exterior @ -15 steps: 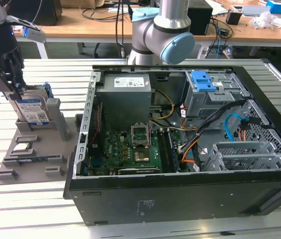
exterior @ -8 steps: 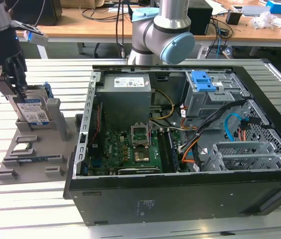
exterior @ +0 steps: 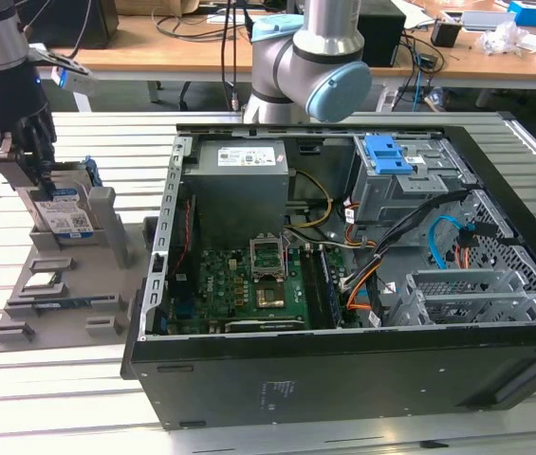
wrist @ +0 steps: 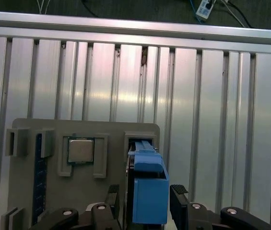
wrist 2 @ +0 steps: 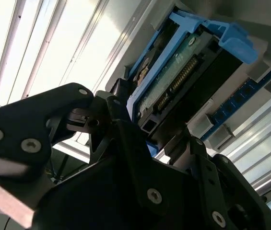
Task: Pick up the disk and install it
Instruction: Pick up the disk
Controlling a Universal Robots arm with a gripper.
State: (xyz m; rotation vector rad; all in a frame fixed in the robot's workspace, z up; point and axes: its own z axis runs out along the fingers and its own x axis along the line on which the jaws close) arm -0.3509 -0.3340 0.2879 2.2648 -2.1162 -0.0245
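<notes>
The disk (exterior: 66, 216) stands upright in a slot of the grey holder (exterior: 68, 294) at the exterior view's left, its white-and-blue label facing out. In the first wrist view its blue carrier (wrist: 149, 191) shows from above; in the second wrist view the disk (wrist 2: 173, 81) shows its connector edge. My gripper (exterior: 45, 180) reaches down over the disk's top. Both wrist views show the gripper (wrist: 147, 201) (wrist 2: 152, 127) with one black finger on each side of the disk, not gripping it.
The open computer case (exterior: 343, 346) lies at the exterior view's right, with a grey power supply (exterior: 239, 180), a motherboard and a drive bay with a blue latch (exterior: 386, 156). The holder (wrist: 111, 132) also carries a processor chip (wrist: 80, 151). Everything rests on a ribbed aluminium table (wrist: 212, 105).
</notes>
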